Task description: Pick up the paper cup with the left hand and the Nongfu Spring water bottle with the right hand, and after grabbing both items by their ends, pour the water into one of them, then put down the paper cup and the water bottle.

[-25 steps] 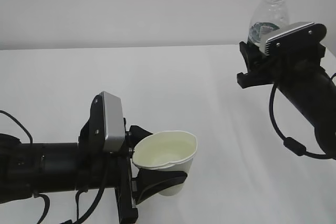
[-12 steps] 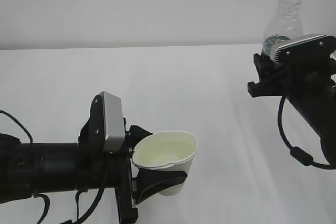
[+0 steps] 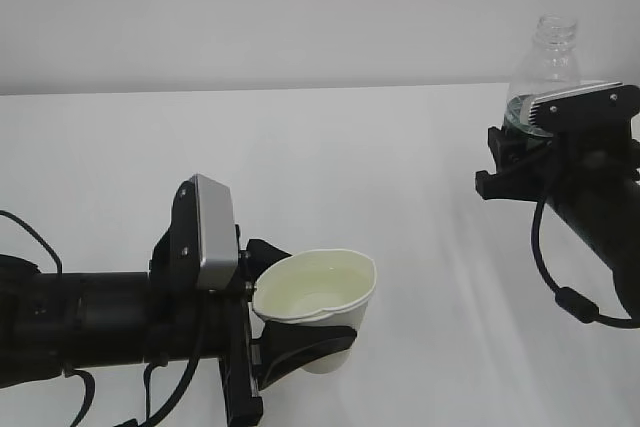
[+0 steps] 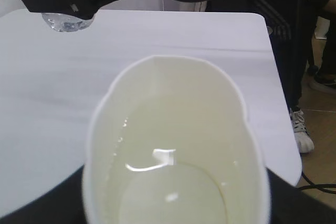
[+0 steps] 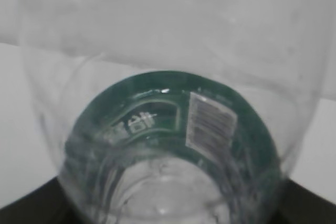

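White tabletop [image 3: 330, 137] fills the scene. Pouring looks done: the small white paper cup [image 3: 318, 305], holding clear water [image 4: 173, 192], is clamped by the left gripper [image 3: 285, 322]; the clear ribbed green-labelled bottle [image 3: 540, 77] is gripped upright by the right gripper [image 3: 520, 152]. Both must next be lowered and released.

— How many cups do you count?
— One paper cup [image 3: 318, 302], with water [image 4: 170, 192] pooled in its bottom.
— And bottles?
— One Nongfu Spring water bottle [image 3: 545, 72], capless, with a single dark green label band.
— Arms?
— Two black ones, so two claws: the left hand [image 3: 295, 332] and the right hand [image 3: 520, 152]. Each carries one silver-grey plate.
— Surfaces?
— One white surface [image 3: 330, 147].
— Anyone around?
— One person [image 4: 296, 3], partly seen in the left wrist view.
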Robot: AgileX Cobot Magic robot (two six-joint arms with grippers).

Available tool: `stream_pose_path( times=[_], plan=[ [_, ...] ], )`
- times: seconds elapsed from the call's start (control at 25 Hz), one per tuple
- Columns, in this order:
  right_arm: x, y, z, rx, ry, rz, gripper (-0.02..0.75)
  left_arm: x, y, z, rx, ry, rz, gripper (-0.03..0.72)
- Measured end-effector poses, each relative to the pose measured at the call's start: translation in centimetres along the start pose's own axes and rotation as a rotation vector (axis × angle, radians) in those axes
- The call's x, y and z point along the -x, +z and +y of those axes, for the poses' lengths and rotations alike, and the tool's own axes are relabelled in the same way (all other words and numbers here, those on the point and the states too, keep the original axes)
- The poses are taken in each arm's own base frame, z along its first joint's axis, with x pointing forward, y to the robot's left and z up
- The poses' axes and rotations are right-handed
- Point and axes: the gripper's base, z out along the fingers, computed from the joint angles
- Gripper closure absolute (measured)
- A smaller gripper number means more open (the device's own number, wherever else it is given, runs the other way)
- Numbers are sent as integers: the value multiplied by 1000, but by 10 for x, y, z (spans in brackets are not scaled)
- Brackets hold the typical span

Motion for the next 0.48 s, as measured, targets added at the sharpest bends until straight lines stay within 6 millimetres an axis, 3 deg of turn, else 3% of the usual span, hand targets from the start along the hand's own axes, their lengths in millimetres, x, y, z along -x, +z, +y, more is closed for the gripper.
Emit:
stream_pose_path(
  times=[0.48],
  plan=[
    [-32,6,5,10,-1,113,280,0,0,0,0,0,0,278]
  ],
)
